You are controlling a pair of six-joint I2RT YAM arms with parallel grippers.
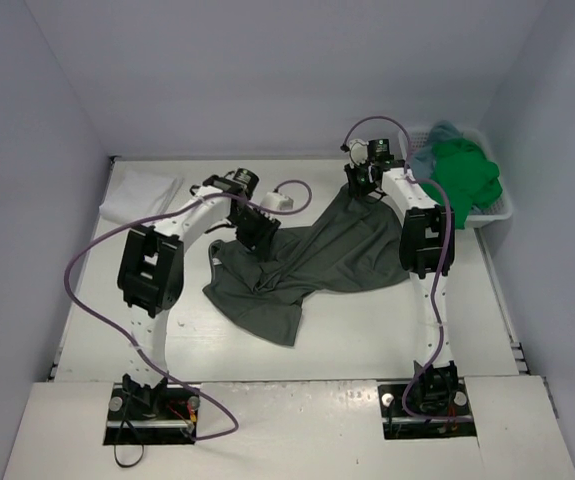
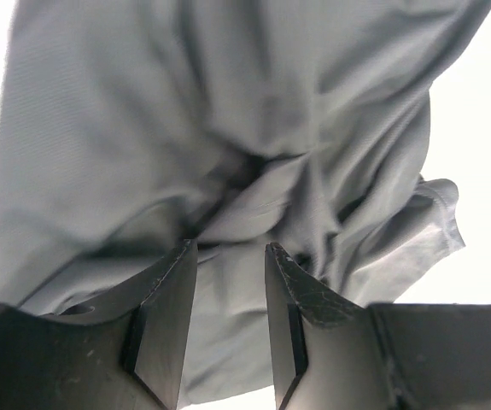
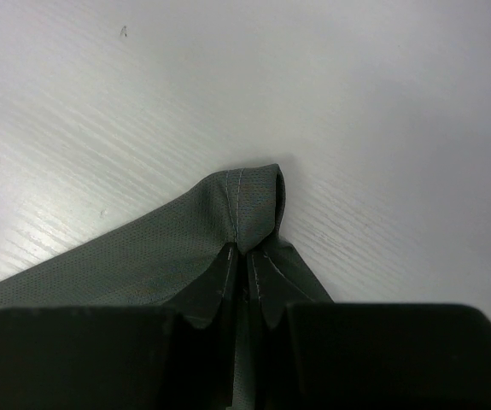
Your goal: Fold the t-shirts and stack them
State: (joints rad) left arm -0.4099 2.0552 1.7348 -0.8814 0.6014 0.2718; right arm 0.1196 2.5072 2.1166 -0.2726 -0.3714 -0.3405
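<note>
The work surface is a white table (image 1: 367, 340) enclosed by plain pale walls (image 1: 267, 70) on 3 sides.

**Container**
- 1 white lattice basket (image 1: 497, 212) stands at the far right corner of the table.
- It holds 2 garments: a bright green t-shirt (image 1: 464, 172) heaped on top and spilling over the near rim, and a teal-blue t-shirt (image 1: 437, 140) showing at the far left side of the basket, partly under the green one.

**Garments on the table**
- A white t-shirt (image 1: 139, 192) lies in a flat pile at the far left corner, well apart from the basket.
- A dark grey t-shirt (image 1: 337, 250) lies crumpled across the centre of the table, between the 2 arms.

**Right gripper** (image 1: 360, 188)
- It sits at the far right end of the dark grey t-shirt, near the basket.
- In the right wrist view the right gripper (image 3: 242, 256) is fully closed, pinching a stitched hem corner of the dark grey t-shirt (image 3: 143, 256).

**Left gripper** (image 1: 259, 240)
- It sits over the left part of the same shirt.
- In the left wrist view the left gripper (image 2: 230, 248) has its jaws partly apart, with bunched grey cloth (image 2: 185, 102) filling the gap. A clamp on the cloth cannot be confirmed.
</note>
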